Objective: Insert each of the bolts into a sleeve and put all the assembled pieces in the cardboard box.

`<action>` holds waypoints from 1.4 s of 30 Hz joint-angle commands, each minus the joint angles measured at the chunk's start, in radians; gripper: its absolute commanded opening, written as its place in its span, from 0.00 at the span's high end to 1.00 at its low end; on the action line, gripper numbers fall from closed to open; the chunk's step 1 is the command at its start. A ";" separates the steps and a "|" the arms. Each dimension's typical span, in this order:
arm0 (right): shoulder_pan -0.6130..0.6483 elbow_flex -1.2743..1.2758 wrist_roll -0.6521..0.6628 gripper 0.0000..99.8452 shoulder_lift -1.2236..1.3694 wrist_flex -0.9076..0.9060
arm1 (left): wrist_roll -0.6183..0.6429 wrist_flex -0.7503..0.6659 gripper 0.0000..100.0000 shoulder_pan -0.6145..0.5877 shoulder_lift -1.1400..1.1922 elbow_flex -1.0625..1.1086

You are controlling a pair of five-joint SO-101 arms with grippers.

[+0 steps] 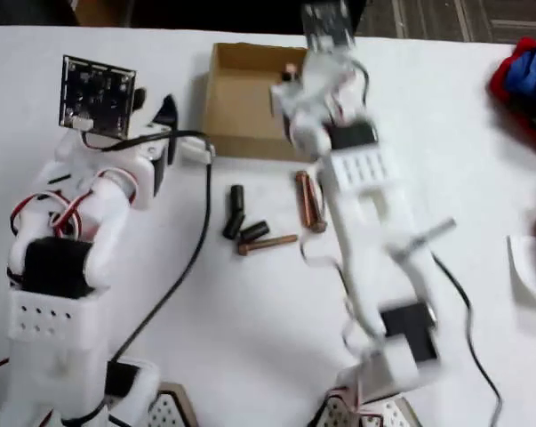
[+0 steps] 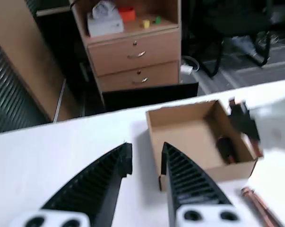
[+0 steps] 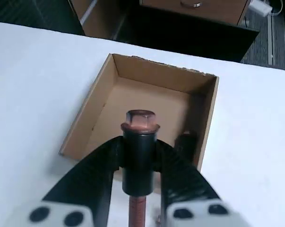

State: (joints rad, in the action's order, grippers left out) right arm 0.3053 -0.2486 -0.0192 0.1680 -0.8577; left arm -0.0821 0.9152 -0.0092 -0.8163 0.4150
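Presently the right pincer point(image 3: 140, 151) is clamped on a sleeved bolt point(image 3: 138, 165), its two fingers pressing the black sleeve from either side while the copper-coloured hex head sticks out beyond the sleeve's far end and the threaded shank shows at the near end. It holds this piece above the open cardboard box point(image 3: 161, 78), over the box's near part. A second assembled piece point(image 3: 185, 142) lies inside the box against one side wall.

From the high view, the right arm stretches across the table point(image 1: 250, 338) so that its pincer sits over the box's near right corner. The left pincer point(image 2: 147, 151) has its jaws parted and grips nothing; it hangs above the table just beside the box's left side.

Three loose sleeves point(image 1: 236, 197) lie on the table in front of the box, between the two arms. A pair of bolts point(image 1: 308, 200) lies side by side to their right, close to the right arm. A single bolt point(image 1: 269, 242) lies just beside the nearest sleeve; whether they touch I cannot tell.
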 commanded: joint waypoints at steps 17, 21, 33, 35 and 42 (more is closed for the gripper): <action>-0.027 -1.206 -0.020 0.98 0.924 -0.188 | 0.032 -0.058 0.87 -0.058 -0.025 0.176; -0.044 -1.189 -0.023 0.98 0.938 -0.162 | 0.032 -0.063 0.87 -0.058 -0.025 0.205; -0.047 -1.079 -0.064 0.98 1.007 -0.108 | 0.028 -0.066 0.87 0.058 -0.026 0.200; -0.045 -1.079 -0.064 0.98 1.020 -0.107 | 0.028 -0.066 0.87 0.055 -0.026 0.200; -0.050 -1.079 -0.066 0.98 1.064 -0.110 | 0.028 -0.068 0.87 0.054 -0.026 0.196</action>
State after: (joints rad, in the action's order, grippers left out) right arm 0.2562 -1.3073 -0.0744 1.2559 -0.9927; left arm -0.0560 0.8723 0.0368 -0.8163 0.6268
